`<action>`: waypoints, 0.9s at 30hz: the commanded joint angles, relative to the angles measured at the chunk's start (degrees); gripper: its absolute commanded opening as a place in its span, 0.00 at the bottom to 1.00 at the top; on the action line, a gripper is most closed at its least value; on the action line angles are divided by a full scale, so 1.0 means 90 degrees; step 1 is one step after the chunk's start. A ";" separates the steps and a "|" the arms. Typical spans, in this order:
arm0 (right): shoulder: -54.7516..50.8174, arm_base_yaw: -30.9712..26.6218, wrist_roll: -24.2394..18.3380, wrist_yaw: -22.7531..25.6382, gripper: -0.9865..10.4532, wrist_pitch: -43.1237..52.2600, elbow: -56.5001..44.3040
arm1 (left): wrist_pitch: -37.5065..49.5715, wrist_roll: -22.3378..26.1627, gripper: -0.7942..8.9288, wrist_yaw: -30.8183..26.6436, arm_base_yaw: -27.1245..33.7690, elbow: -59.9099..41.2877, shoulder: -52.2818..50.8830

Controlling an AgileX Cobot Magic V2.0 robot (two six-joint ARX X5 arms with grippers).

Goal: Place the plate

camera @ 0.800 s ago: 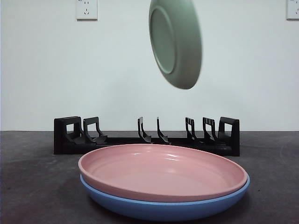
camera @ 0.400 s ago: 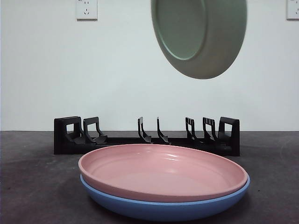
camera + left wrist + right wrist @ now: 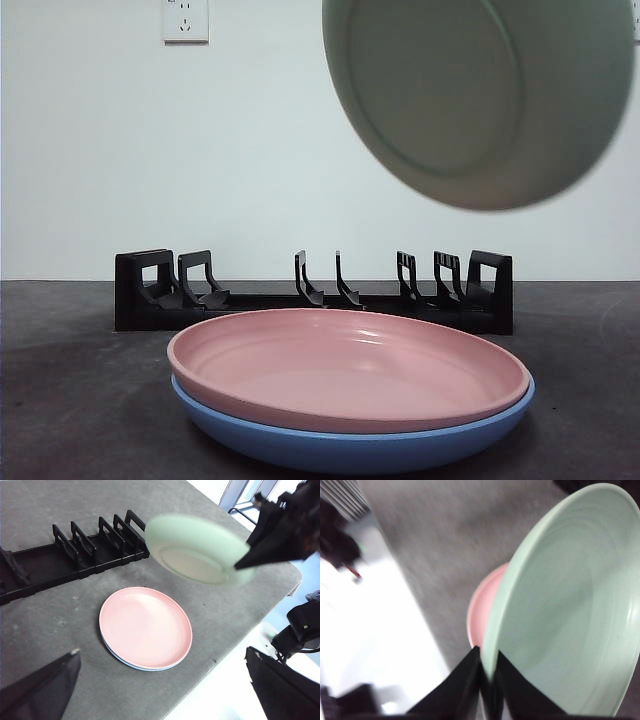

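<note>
The right gripper (image 3: 487, 667) pinches the green plate (image 3: 480, 95) by its rim, high at 1 o'clock above the rack (image 3: 315, 290). The thin edge hold risks slipping mid-swing. The left gripper (image 3: 165, 690) waits open.

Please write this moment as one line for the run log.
right gripper: shut on green plate rim, held in air | left gripper: open, waiting | pink plate on blue plate | rack: no plates
</note>
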 commanded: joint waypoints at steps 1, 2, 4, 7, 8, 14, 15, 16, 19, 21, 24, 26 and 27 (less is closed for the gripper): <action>0.0095 0.0617 -0.0012 0.0678 0.09 0.0277 -0.0189 | 0.0034 0.0000 0.62 -0.0015 -0.0024 0.0121 0.0039; 0.0117 0.0784 0.0024 0.0872 0.09 0.0367 -0.0282 | 0.0022 0.0002 0.62 -0.0017 -0.0024 0.0119 0.0039; 0.0185 0.1156 0.0102 0.1435 0.09 0.0549 -0.0464 | -0.0005 0.0000 0.62 -0.0017 -0.0024 0.0119 0.0039; 0.0335 0.1622 0.0117 0.2373 0.09 0.0738 -0.0651 | -0.0049 -0.0010 0.62 -0.0017 -0.0024 0.0119 0.0039; 0.0401 0.1739 0.0117 0.2635 0.09 0.0789 -0.0678 | -0.0061 -0.0012 0.62 -0.0017 -0.0024 0.0119 0.0039; 0.1013 0.2266 0.0163 0.3417 0.09 0.0886 -0.0697 | -0.0078 -0.0024 0.62 -0.0017 -0.0024 0.0119 0.0039; 0.1132 0.2312 0.0185 0.3417 0.09 0.0886 -0.0697 | -0.0078 -0.0024 0.62 -0.0017 -0.0024 0.0119 0.0039; 0.1282 0.2370 0.0238 0.3434 0.09 0.0889 -0.0697 | -0.0080 -0.0024 0.62 -0.0017 -0.0024 0.0119 0.0039; 0.1676 0.2499 0.0374 0.3667 0.09 0.0935 -0.0697 | -0.0102 -0.0022 0.62 -0.0017 -0.0024 0.0119 0.0039; 0.1945 0.2562 0.0481 0.3810 0.09 0.1010 -0.0697 | -0.0170 -0.0015 0.62 -0.0017 -0.0024 0.0119 0.0039; 0.2319 0.2579 0.0629 0.3881 0.09 0.1120 -0.0697 | -0.0262 -0.0005 0.62 -0.0017 -0.0024 0.0117 0.0039; 0.2565 0.2579 0.0673 0.3942 0.09 0.1190 -0.0697 | -0.0347 -0.0002 0.62 -0.0017 -0.0024 0.0117 0.0039; 0.2640 0.2577 0.0719 0.3973 0.09 0.1209 -0.0697 | -0.0381 -0.0005 0.62 -0.0017 -0.0024 0.0117 0.0039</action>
